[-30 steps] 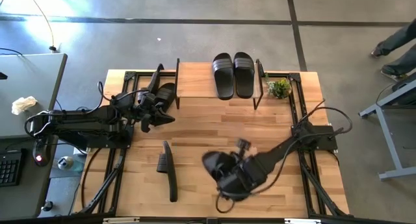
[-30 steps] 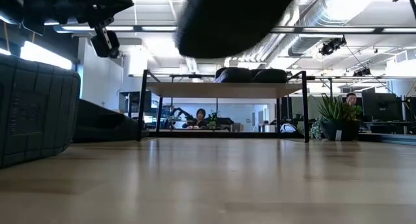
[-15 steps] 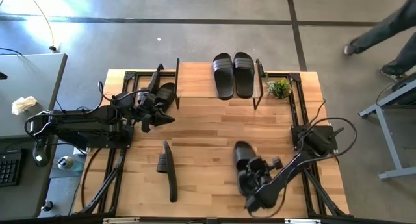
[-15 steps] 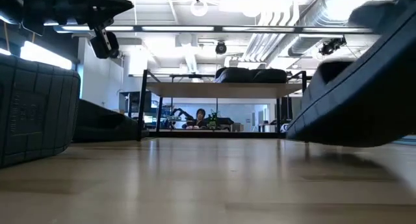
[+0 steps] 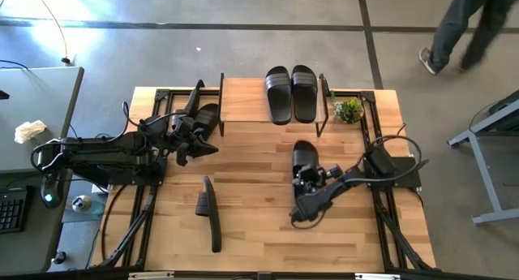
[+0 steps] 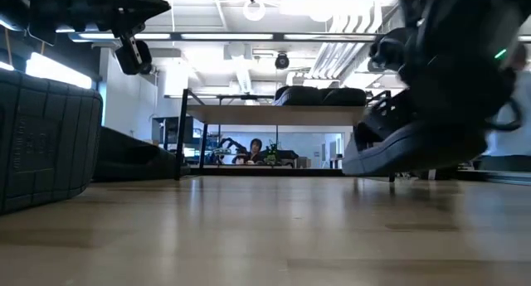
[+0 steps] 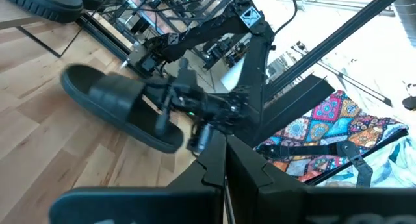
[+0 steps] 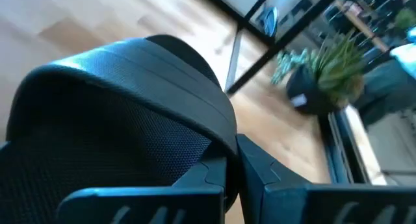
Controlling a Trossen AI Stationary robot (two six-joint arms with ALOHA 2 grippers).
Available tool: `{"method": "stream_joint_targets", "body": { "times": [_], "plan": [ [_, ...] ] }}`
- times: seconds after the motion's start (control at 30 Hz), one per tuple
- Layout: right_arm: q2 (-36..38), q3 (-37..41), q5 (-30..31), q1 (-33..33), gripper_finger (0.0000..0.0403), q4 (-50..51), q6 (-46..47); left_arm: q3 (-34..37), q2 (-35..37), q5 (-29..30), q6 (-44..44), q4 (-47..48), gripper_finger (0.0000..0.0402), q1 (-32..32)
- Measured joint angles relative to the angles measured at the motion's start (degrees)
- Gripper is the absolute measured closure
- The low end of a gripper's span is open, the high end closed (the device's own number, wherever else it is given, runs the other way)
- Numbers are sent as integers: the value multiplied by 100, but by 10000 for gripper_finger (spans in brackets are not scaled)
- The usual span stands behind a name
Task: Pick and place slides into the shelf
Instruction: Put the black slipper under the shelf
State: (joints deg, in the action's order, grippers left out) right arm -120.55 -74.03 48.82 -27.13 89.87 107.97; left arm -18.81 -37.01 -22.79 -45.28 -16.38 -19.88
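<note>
No legible text or labels anywhere

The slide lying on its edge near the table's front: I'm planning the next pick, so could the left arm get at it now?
Probably yes: the left gripper is shut but empty. The slide on edge itself lies uncovered.

Black slide (image 8: 123, 113) in pincer (image 8: 231, 160); plant (image 8: 325, 71) beyond

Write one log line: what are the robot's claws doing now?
right claw: shut on slide, moving toward shelf | left claw: shut, waiting beside shelf
</note>
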Motion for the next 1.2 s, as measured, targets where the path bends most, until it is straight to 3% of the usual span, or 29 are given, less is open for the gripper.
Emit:
{"method": "stream_joint_targets", "body": {
  "times": [0.33,0.5,0.87,1.2],
  "plan": [
    [0,453,437,876,403,-406,-92,0,0,-2,-2,0,401,0],
    [0,482,490,1150,403,-1122,-792,0,0,-2,0,0,401,0],
    [0,480,548,1436,403,-1378,-1620,0,0,-2,-2,0,401,0],
    [2,475,367,1345,396,-1294,-1656,0,0,-2,-2,0,401,0]
  ]
}}
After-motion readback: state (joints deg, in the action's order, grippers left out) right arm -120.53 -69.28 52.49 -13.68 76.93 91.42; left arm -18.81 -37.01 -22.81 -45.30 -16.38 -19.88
